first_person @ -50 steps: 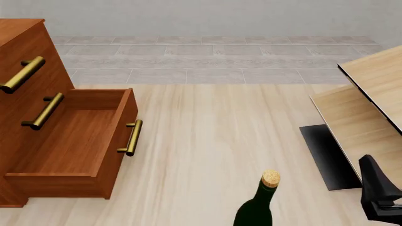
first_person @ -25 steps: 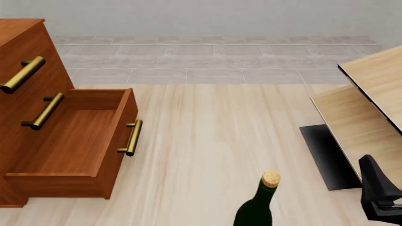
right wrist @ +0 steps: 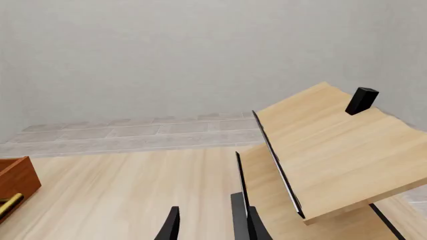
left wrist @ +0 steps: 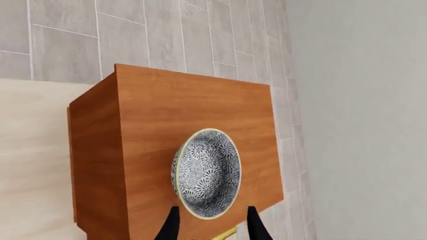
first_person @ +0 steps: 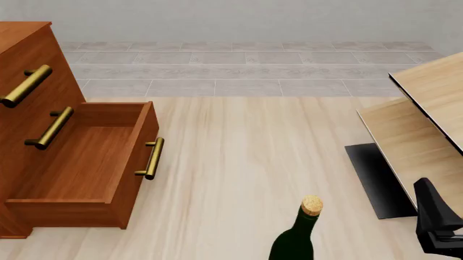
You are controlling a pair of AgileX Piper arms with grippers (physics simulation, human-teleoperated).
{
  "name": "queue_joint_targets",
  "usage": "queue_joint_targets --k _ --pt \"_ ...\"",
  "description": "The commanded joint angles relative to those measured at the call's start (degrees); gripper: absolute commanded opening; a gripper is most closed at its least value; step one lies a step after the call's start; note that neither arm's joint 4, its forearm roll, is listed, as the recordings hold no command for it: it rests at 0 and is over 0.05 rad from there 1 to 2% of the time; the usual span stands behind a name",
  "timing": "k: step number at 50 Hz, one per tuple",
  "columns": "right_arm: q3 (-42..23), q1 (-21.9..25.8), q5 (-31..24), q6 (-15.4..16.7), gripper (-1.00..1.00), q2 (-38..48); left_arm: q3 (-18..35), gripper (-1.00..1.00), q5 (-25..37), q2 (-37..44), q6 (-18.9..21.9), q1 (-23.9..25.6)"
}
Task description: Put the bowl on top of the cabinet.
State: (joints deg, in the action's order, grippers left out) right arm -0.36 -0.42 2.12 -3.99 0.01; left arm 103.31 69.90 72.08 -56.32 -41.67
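The bowl (left wrist: 207, 172), white with a dense dark blue pattern, sits upright on the flat top of the reddish-brown cabinet (left wrist: 167, 110) in the left wrist view. My left gripper (left wrist: 212, 227) hovers above it, open, its two dark fingertips on either side of the bowl's near rim without visibly gripping it. In the front view the cabinet (first_person: 36, 46) stands at the far left; a corner of its top shows and the bowl is out of frame there. My right gripper (right wrist: 212, 227) is open and holds nothing.
The cabinet's bottom drawer (first_person: 79, 162) is pulled out and holds nothing. A dark green corked bottle (first_person: 296, 238) stands at the near edge. Pale wooden slanted panels (first_person: 426, 119) on a dark base fill the right side, with the right arm (first_person: 434, 227) below them.
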Motion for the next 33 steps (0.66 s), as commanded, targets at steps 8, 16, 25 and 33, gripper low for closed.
queue_joint_targets --k 8,16,25,33 --pt "0.12 0.34 -0.32 0.24 1.0 0.0 1.42 1.0 0.0 -1.04 2.25 -1.59" --pt "0.09 0.38 -0.52 0.51 1.0 0.0 2.38 1.0 0.0 -1.75 2.97 -3.61" --pt "0.16 0.29 -0.66 0.9 1.0 0.0 3.5 1.0 0.0 -2.49 3.15 -4.87" --pt "0.14 0.14 -0.9 1.36 1.0 0.01 5.63 1.0 0.0 -3.27 2.4 -5.22"
